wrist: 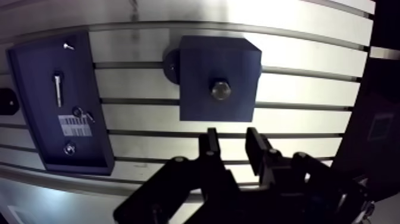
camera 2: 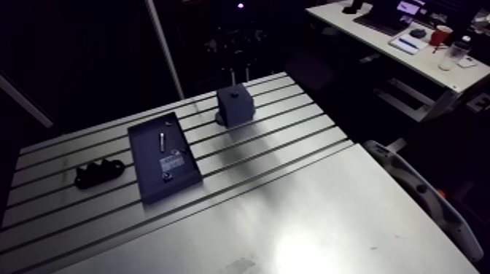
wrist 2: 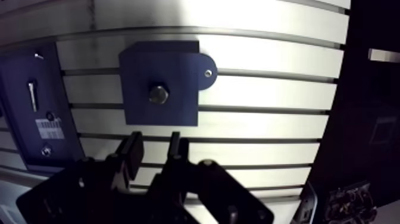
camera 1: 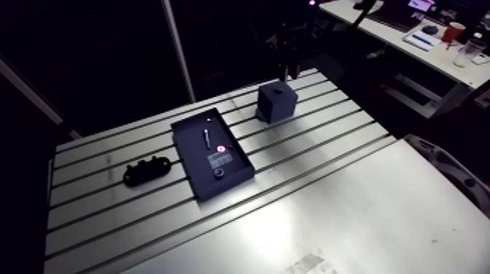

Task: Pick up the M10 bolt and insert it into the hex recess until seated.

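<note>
My gripper (wrist: 233,140) has its two fingers apart with nothing between them, and it hangs over the slotted table (wrist: 303,89) without touching anything. The M10 bolt (wrist: 221,89) sits upright in the middle of the top face of the dark block (wrist: 196,65), just ahead of my fingers, and only its head shows. Beside the block lies a dark tray (wrist: 36,89) with a long screw (wrist: 58,88), a white label (wrist: 74,125) and some small parts.

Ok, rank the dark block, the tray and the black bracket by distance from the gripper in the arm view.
1. dark block, next to the gripper.
2. tray, mid-table.
3. black bracket, beyond the tray.
</note>
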`<control>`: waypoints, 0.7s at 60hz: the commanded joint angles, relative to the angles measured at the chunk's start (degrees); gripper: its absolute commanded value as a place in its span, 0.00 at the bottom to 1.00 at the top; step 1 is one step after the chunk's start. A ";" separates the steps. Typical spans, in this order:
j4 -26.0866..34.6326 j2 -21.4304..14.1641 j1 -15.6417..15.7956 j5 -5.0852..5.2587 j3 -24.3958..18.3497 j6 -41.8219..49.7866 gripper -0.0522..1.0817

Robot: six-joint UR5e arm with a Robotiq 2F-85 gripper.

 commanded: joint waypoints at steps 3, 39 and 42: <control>-0.14 1.40 0.08 0.20 -0.03 0.58 0.99; -3.43 1.73 0.44 1.18 0.48 0.58 0.99; -3.64 2.08 0.53 1.18 0.41 0.51 0.99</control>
